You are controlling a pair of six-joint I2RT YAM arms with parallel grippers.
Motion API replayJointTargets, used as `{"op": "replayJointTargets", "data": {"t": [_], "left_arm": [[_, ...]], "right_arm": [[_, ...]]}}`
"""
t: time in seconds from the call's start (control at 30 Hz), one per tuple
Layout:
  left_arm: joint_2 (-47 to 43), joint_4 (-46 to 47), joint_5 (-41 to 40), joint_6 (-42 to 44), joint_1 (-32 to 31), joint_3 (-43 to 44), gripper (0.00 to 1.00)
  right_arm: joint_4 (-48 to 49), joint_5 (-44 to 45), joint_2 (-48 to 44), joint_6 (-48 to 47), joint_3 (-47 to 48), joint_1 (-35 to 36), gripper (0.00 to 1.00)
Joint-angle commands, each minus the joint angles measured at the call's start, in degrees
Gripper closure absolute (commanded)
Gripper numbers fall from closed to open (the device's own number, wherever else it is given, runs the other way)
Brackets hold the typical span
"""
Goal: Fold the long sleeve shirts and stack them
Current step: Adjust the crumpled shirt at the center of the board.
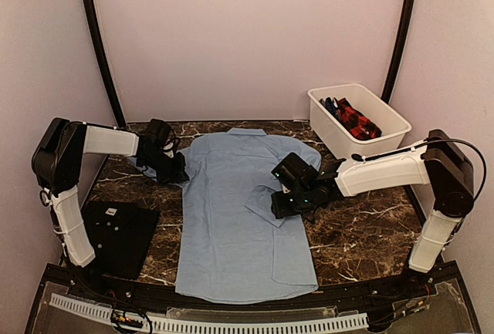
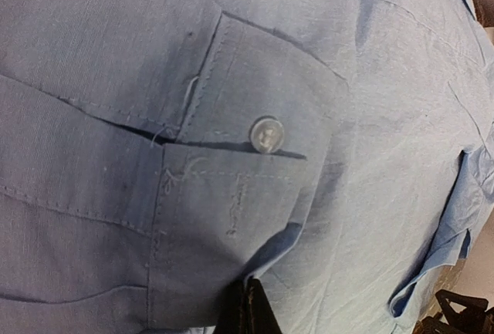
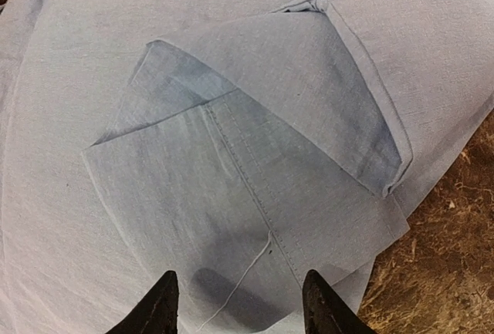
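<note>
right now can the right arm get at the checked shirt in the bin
Probably yes: the bin is open-topped beside that arm, the checked shirt lies uncovered, and the right gripper is open, empty.

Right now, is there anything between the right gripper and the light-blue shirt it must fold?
Nothing visible stands in the way. The right gripper hangs open directly over the shirt, just above its folded-in sleeve, and only cloth shows beneath it. The bin with other clothes stands off to the side, beyond the shirt's edge.
</note>
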Motion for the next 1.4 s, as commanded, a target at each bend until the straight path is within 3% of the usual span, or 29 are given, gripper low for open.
{"op": "replayJointTargets", "data": {"t": [0.0, 0.47, 0.87, 1.2, 1.37], "left_arm": [[0.80, 0.61, -1.74, -0.24, 1.92, -0.88, 1.00], [9.08, -6.01, -4.14, 5.62, 13.37, 11.30, 1.00], [5.82, -9.95, -2.94, 8.79, 9.63, 15.26, 0.90], [0.29, -10.09, -6.92, 8.39, 7.39, 13.98, 0.72], [-2.34, -9.80, -5.93, 8.01, 4.99, 13.00, 0.70]], "right_arm": [[-0.57, 1.08, -1.66, 0.66, 0.84, -0.26, 0.48], [-1.60, 1.72, -3.98, 0.59, 2.06, -0.27, 0.48], [-1.24, 1.62, -2.18, -3.61, 5.75, 0.42, 0.45], [-6.54, 4.56, 7.75, -8.59, 18.22, 7.10, 0.41], [-6.07, 1.81, 8.11, -6.83, 15.73, 10.42, 0.43]]}}
